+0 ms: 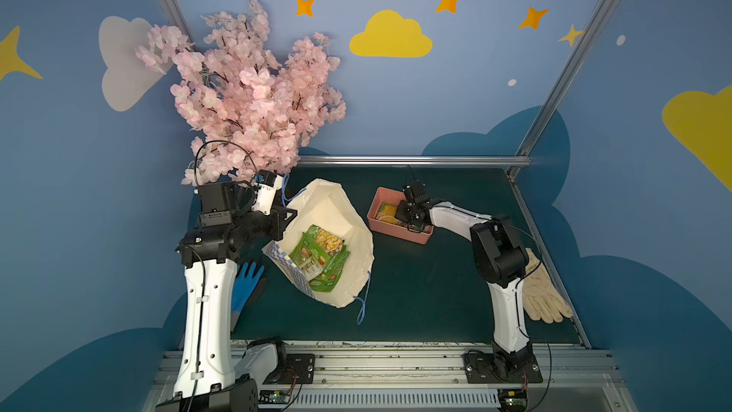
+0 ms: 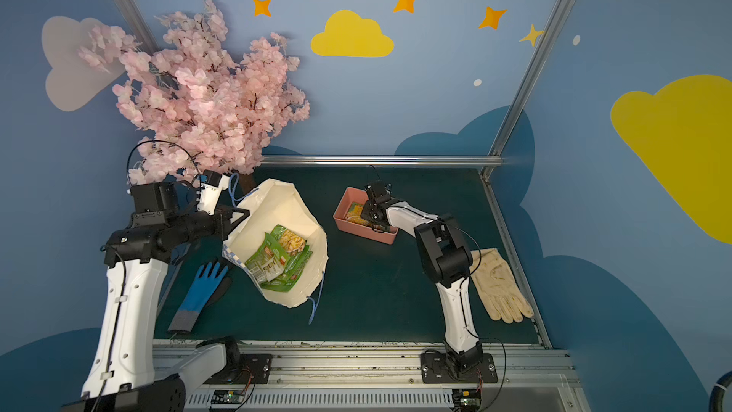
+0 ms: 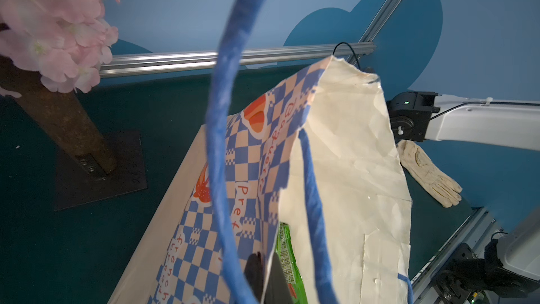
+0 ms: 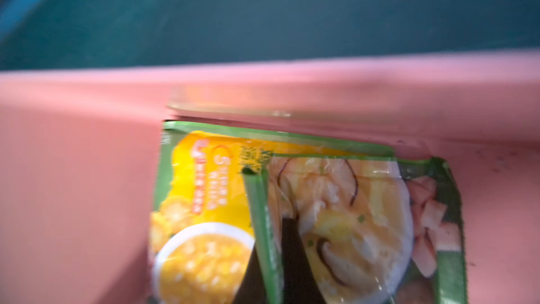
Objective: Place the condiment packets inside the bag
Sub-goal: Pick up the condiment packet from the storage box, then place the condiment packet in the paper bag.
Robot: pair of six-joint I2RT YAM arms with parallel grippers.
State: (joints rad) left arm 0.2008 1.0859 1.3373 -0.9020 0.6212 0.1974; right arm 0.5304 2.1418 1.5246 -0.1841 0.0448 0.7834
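A mushroom-soup packet [image 4: 350, 223], overlapping a corn packet [image 4: 204, 200], is pinched at its green edge by the clamped right gripper [image 4: 273, 258] inside the pink tray [image 4: 73, 171]. The bag [image 1: 352, 208], at eight o'clock from the tray, is held open at its rim by the clenched left gripper [image 1: 286, 219]. So thin an edge grip could slip, or both packets could be dragged up together.

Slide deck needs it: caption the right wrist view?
Right gripper shut on the green foil mushroom-picture packet, beside a yellow corn-picture packet, inside the pink plastic tray.
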